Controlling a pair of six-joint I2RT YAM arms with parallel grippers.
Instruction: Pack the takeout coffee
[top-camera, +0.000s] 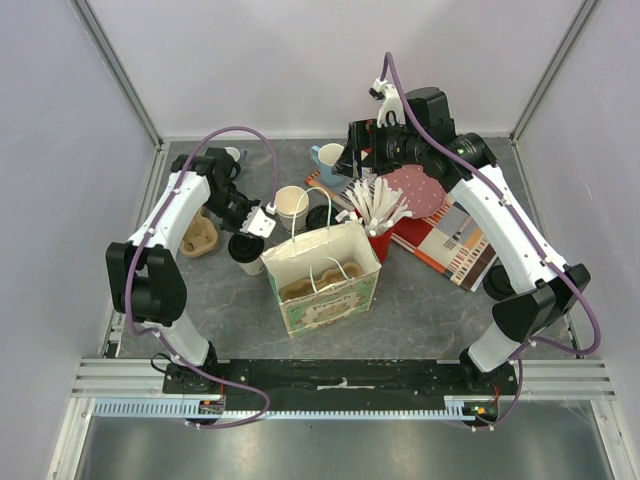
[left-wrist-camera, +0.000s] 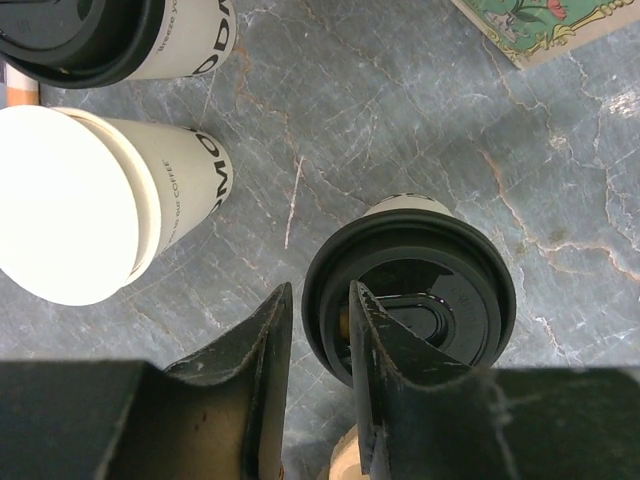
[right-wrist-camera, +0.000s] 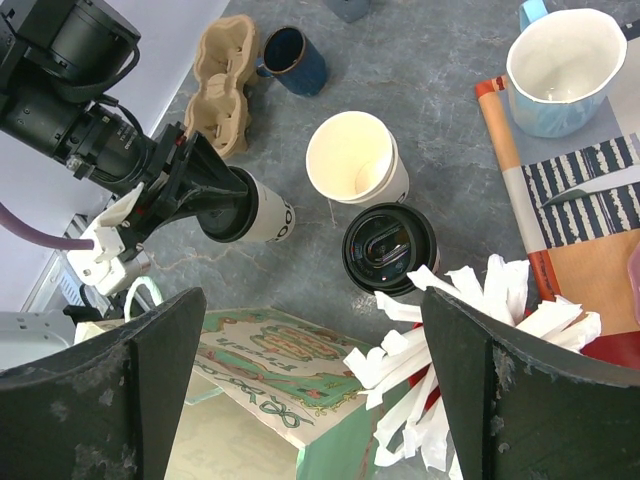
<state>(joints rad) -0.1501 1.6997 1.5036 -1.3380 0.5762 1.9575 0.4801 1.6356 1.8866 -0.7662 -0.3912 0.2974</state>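
Observation:
Three takeout coffee cups stand left of and behind the paper bag (top-camera: 325, 275). In the left wrist view, the nearest cup (left-wrist-camera: 425, 290) is cream with a black lid. My left gripper (left-wrist-camera: 320, 290) straddles that lid's rim: one finger lies over the lid, the other just outside it, and a small gap still shows. Beside it stand a lidless cup (left-wrist-camera: 70, 200) and another lidded cup (left-wrist-camera: 80, 35). From above, my left gripper (top-camera: 247, 222) sits over the cup (top-camera: 245, 252). My right gripper (right-wrist-camera: 310, 300) hangs open and empty high above the bag (right-wrist-camera: 290, 350).
A brown cup carrier (top-camera: 320, 285) lies inside the bag, another carrier (top-camera: 200, 235) at the left. White straws in a red holder (top-camera: 378, 210), a pink disc (top-camera: 415, 190) and a patterned placemat crowd the right. A light blue mug (right-wrist-camera: 565, 70) and a dark blue mug (right-wrist-camera: 295, 60) stand behind.

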